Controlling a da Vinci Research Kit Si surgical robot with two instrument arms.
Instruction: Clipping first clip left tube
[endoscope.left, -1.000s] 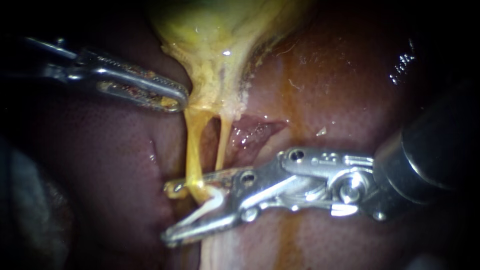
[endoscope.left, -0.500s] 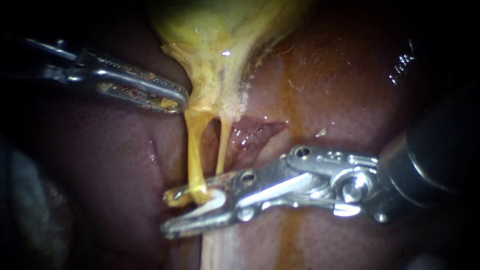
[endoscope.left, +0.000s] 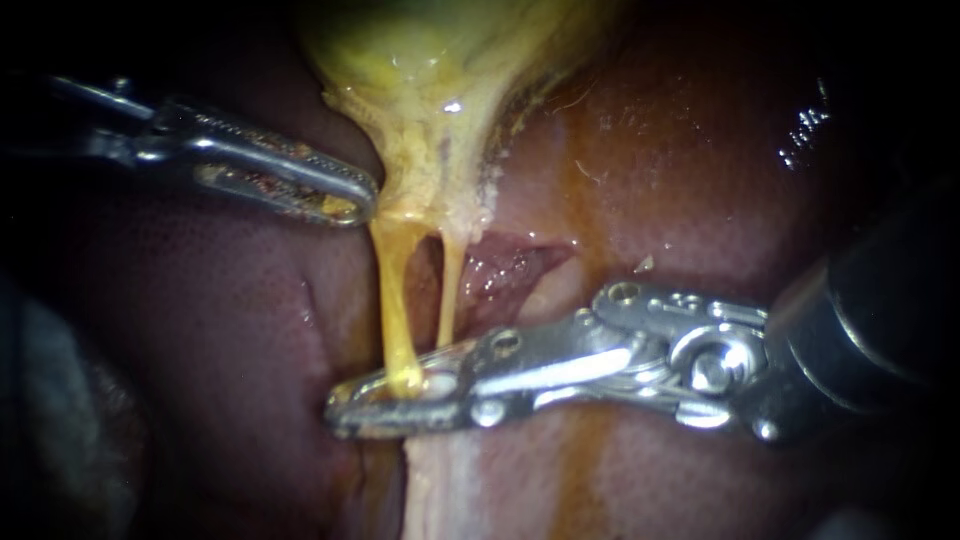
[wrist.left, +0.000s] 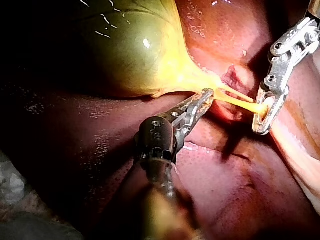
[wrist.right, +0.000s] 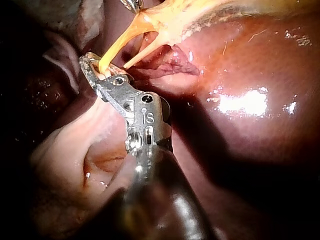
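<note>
Two thin yellow tubes run down from the gallbladder: the left tube and the right tube. My right instrument comes in from the right, its jaws shut across the lower end of the left tube. A pale clip shows between the jaws. The right wrist view has the same jaws closed around the tube. My left instrument has its jaws shut on yellow tissue at the gallbladder's neck. It pulls that tissue sideways in the left wrist view.
Dark red liver lies under and around both instruments. A strip of pale tissue runs below the right instrument's jaws. The right tube stands just beside the closed jaws, outside them.
The right instrument's jaws have closed from wide open onto the left tube, squeezing the white clip flat. The left instrument has kept its hold and place.
</note>
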